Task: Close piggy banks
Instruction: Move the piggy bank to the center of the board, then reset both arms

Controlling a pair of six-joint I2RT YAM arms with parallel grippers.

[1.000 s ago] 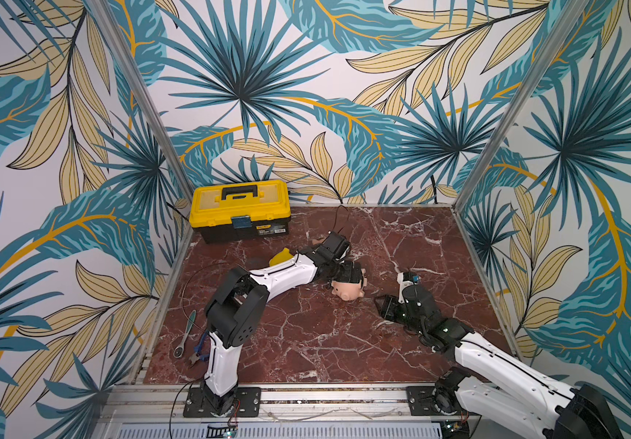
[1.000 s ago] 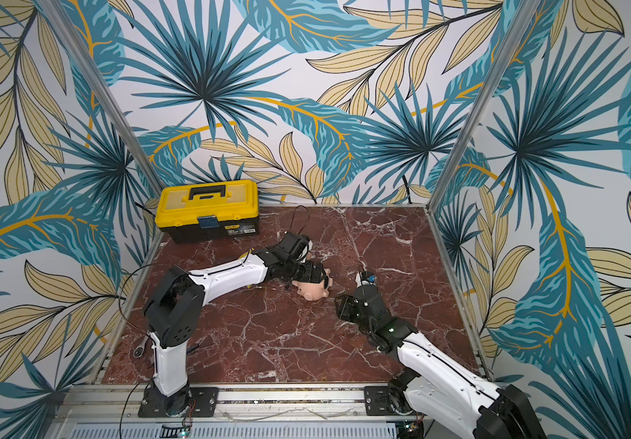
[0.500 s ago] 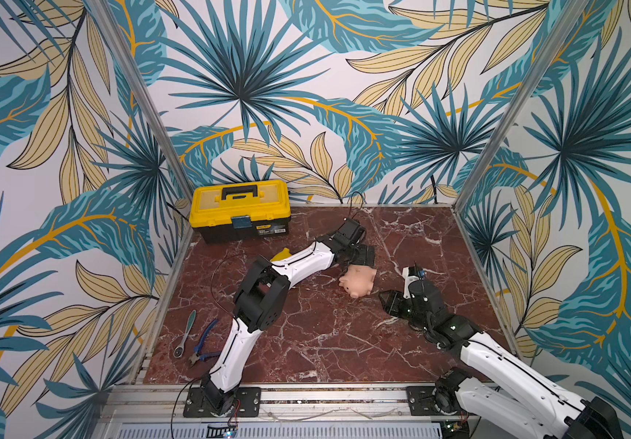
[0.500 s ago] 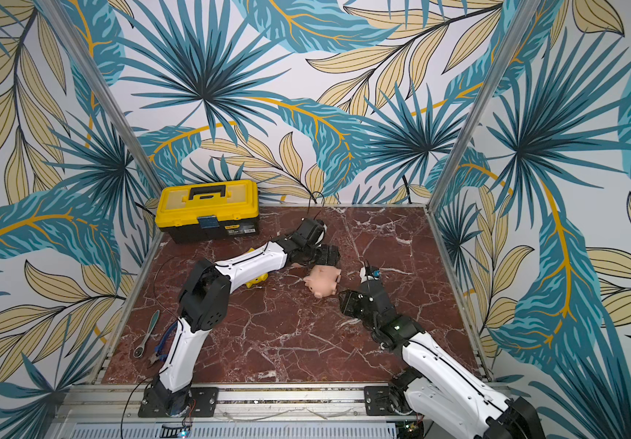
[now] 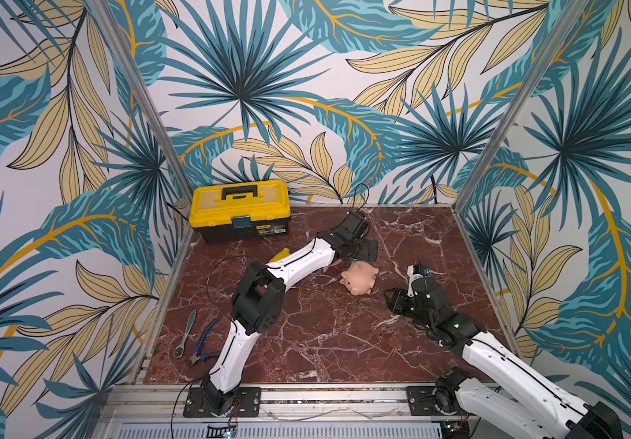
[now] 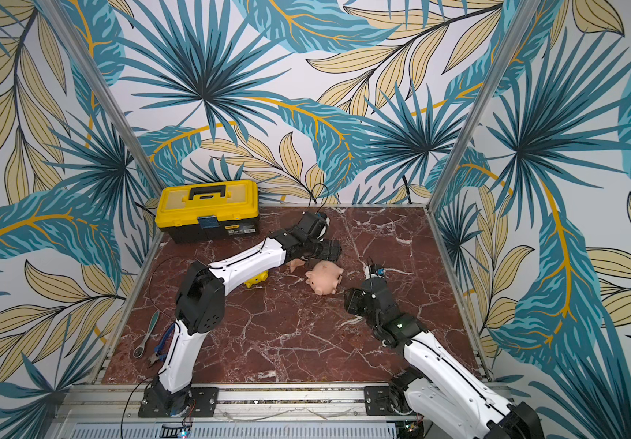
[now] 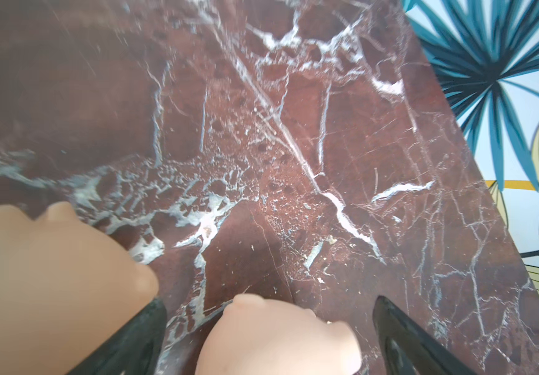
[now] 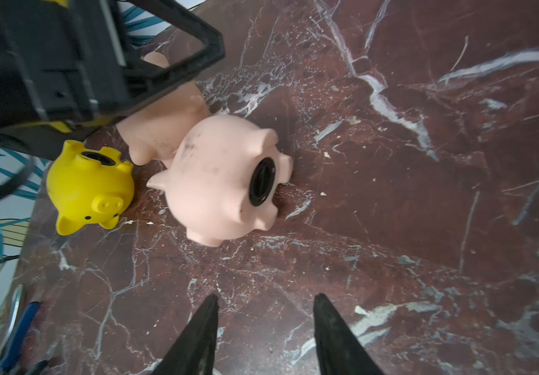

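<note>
Left gripper (image 5: 365, 251) and right gripper (image 8: 265, 296) gape, empty.
Only your right wrist view shows the pink pig's (image 8: 216, 175) black belly ring (image 8: 261, 181); left has drawn back from it.

The pale pink pig (image 8: 219, 181) lies on its side, a black plug (image 8: 261, 181) in its belly. The peach-orange pig (image 8: 164, 130) lies just beside it, and the yellow pig (image 8: 89, 188) is tipped over nearby.

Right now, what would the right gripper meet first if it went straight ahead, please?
Probably the pale pink piggy bank, lying on its side with its underside turned toward the right gripper; only bare table lies between.
</note>
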